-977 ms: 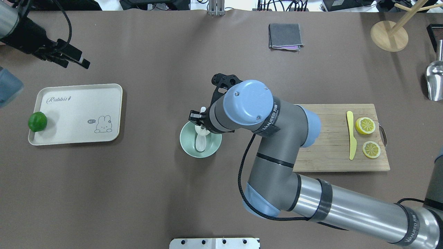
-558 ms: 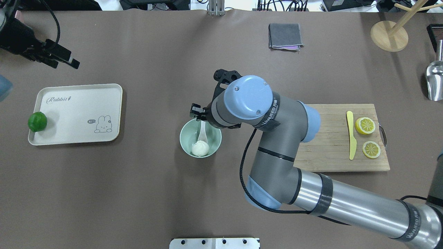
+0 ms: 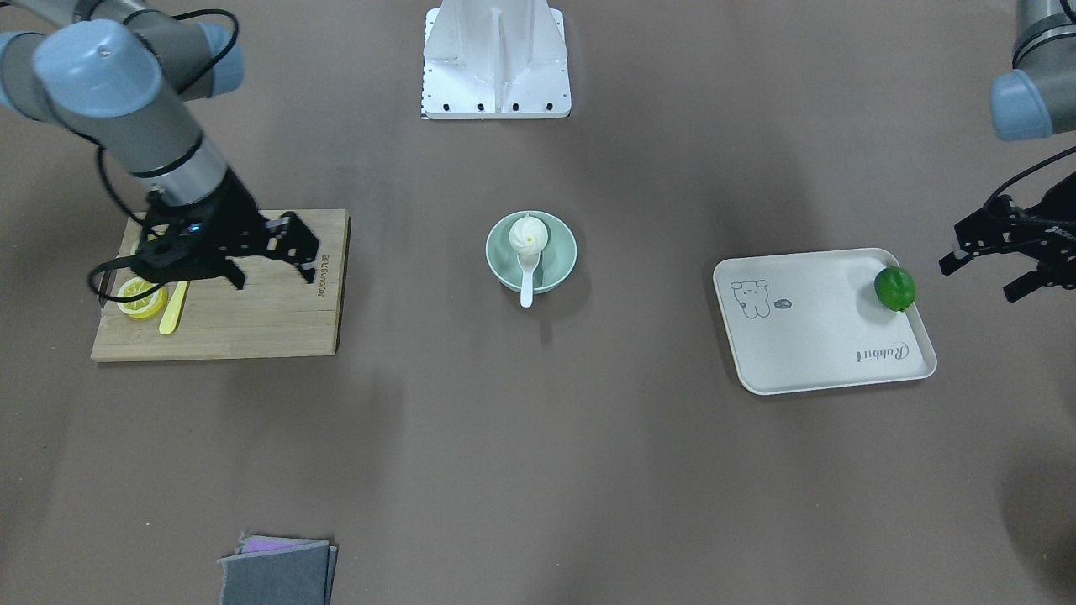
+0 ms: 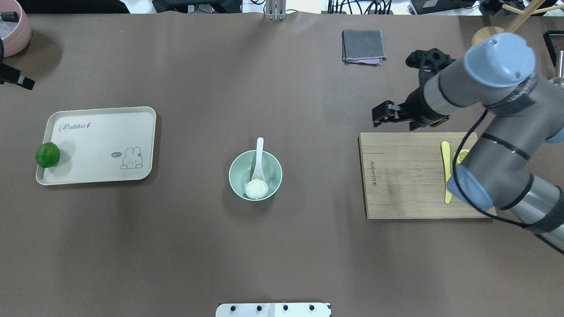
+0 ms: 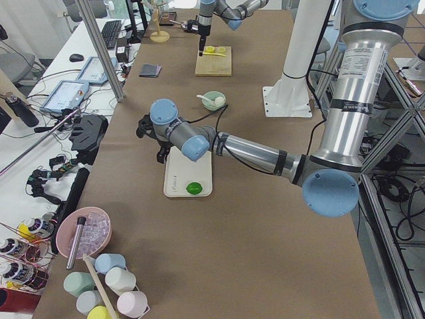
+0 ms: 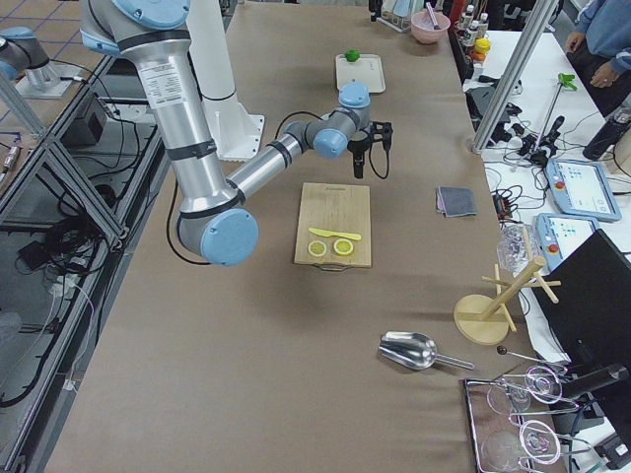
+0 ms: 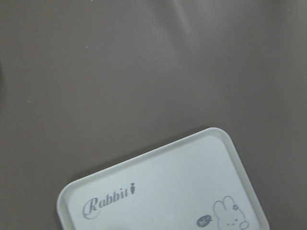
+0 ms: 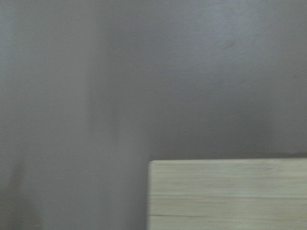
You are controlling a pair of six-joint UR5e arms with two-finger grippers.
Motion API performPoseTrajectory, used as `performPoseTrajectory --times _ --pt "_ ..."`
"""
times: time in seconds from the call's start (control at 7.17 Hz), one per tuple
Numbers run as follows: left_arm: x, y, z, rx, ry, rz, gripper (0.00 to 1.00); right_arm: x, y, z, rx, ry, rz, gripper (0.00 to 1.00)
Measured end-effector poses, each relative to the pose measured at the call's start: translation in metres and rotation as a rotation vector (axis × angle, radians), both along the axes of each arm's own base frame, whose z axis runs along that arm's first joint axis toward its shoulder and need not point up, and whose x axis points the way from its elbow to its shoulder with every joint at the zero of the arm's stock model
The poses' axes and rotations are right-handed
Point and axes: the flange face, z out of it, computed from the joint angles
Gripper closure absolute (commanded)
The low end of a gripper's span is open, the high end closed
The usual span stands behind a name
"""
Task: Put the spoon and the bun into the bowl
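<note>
The pale mint-green bowl (image 4: 231, 176) stands at the table's middle and also shows in the front view (image 3: 491, 252). The white pleated bun (image 4: 256, 189) lies inside it at the near side. The white spoon (image 4: 258, 157) rests in the bowl with its scoop against the bun and its handle over the far rim. My right gripper (image 4: 380, 116) is open and empty, hovering at the far left corner of the cutting board, well right of the bowl. My left gripper (image 3: 979, 280) is open and empty beyond the tray's outer end.
A cream rabbit tray (image 4: 97, 145) with a green lime (image 4: 47, 155) on its end lies left. A wooden cutting board (image 4: 405, 176) holds a yellow knife (image 4: 446, 167) and lemon slices. A grey cloth (image 4: 363, 46) lies at the far side.
My right gripper has left the spoon in the bowl and swung far right to the cutting board. My left arm has drawn further left, almost out of the overhead view.
</note>
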Motion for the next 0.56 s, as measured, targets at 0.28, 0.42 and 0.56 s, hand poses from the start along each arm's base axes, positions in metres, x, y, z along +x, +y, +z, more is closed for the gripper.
performPoseTrajectory --times 0.28,0.42,0.56 --pt "-0.027 0.033 0.046 0.014 -0.071 -0.001 0.02 0.123 -0.022 0.092 0.057 0.065 -0.075 0.00" --pt "-0.031 0.040 0.059 -0.004 -0.084 0.000 0.02 0.181 -0.025 0.134 0.077 0.073 -0.102 0.00" --pt "-0.033 0.045 0.069 -0.016 -0.093 0.001 0.02 0.226 -0.022 0.168 0.094 0.082 -0.115 0.00"
